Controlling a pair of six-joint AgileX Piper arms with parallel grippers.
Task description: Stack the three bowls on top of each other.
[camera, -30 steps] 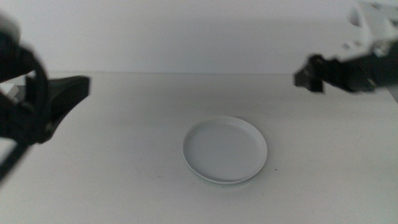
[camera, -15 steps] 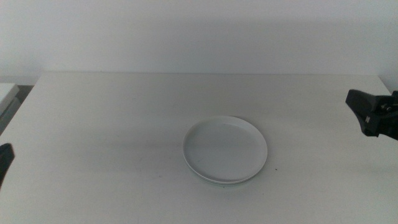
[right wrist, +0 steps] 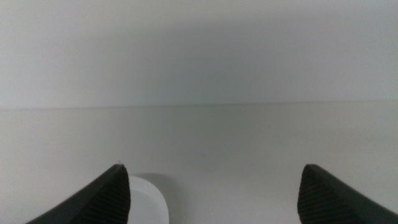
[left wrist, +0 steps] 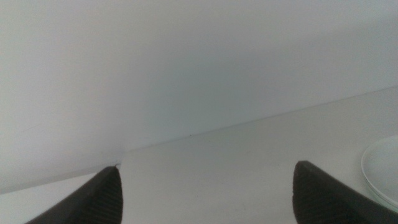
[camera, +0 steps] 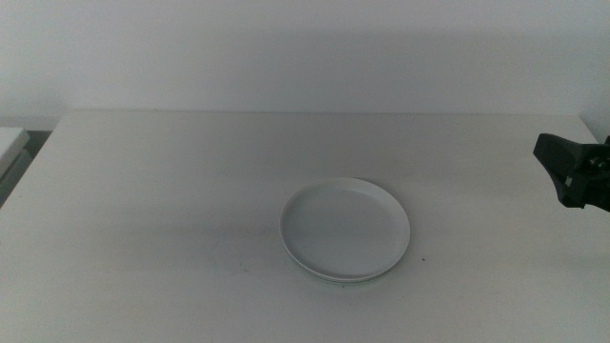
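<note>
L end effector (left wrist: pixel 205 193) gone; bowls (camera: pixel 345 229) mid-table.

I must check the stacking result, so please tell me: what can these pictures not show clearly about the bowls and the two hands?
- Bowl stack, middle view: the top bowl covers the lower ones; only slivers of rim show, so their number and colours stay unclear.
- Stack in the left wrist view: cut off by the picture's edge.
- Stack in the right wrist view: partly behind a jaw and cut by the edge.
- Right hand, middle view: cut by the right edge.
- Left hand: absent from the middle view.
</note>
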